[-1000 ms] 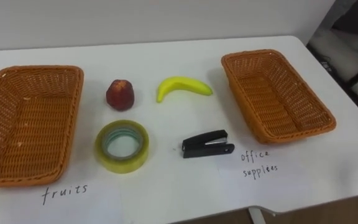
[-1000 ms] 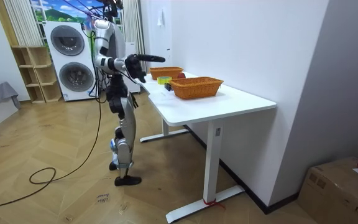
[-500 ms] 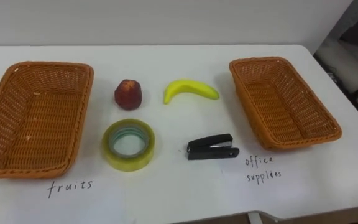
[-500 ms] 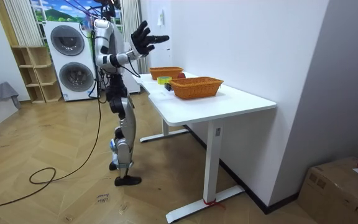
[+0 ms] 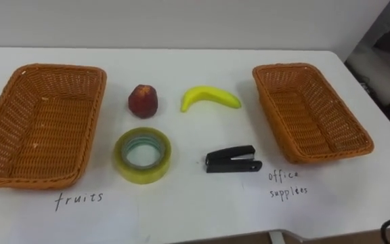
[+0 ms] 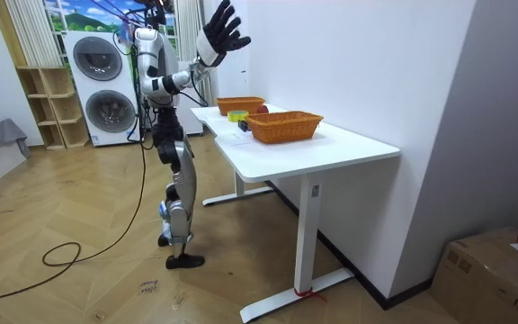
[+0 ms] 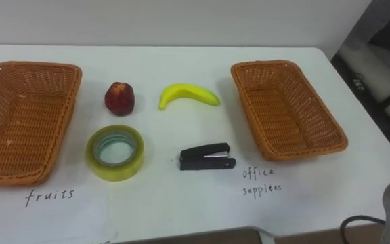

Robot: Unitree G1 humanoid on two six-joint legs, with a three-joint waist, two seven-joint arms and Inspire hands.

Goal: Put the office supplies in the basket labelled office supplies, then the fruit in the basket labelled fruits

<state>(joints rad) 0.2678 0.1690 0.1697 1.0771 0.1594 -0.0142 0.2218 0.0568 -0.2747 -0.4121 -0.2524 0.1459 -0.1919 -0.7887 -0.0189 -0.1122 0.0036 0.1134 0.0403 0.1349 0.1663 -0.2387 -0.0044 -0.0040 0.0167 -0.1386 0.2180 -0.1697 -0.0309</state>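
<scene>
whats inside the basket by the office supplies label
Nothing. The basket is empty: its woven floor shows bare from end to end. Only the inner face of its near wall is turned from view. The stapler and tape roll lie on the table outside it.

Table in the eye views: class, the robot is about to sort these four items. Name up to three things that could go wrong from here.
1. The tape lies nearer the fruits basket than the office basket, so it may land in the wrong one.
2. The stapler is low and flat, so fingers may slip off it.
3. The red fruit is round. The open right hand, raised high, could nudge it into rolling when it reaches in.
</scene>
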